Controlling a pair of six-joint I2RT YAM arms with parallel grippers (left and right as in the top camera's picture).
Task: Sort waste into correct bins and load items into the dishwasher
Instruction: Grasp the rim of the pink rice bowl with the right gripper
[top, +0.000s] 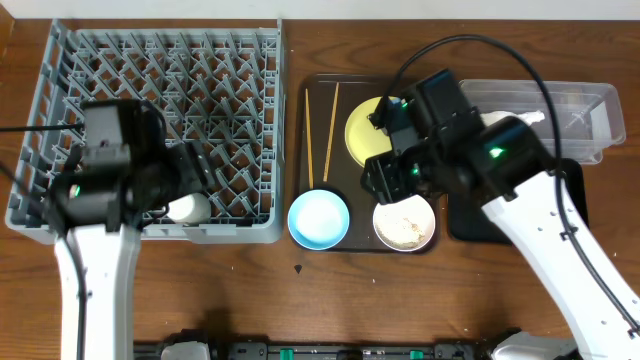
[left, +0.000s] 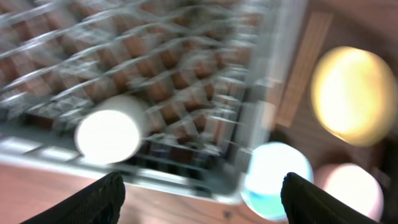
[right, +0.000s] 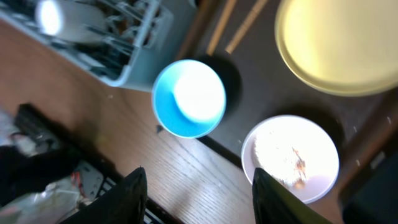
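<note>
The grey dish rack (top: 160, 110) stands at the left, and a small white cup (top: 188, 208) lies on its side in the rack's front edge. My left gripper (top: 200, 165) is open and empty above that corner; its view is blurred and shows the cup (left: 107, 134). On the brown tray lie two chopsticks (top: 322, 130), the yellow plate (top: 365, 130), the light blue bowl (top: 319, 219) and the white bowl (top: 404, 224) with rice scraps. My right gripper (right: 202, 199) is open and empty above the brown tray, near the blue bowl (right: 188, 98) and the white bowl (right: 290, 158). The wrapper is out of view.
The clear tub (top: 580, 105) stands at the back right with something white in it. The black tray (top: 465, 215) lies in front of it, mostly under my right arm. The brown serving tray (top: 300, 100) sits between the rack and the bins.
</note>
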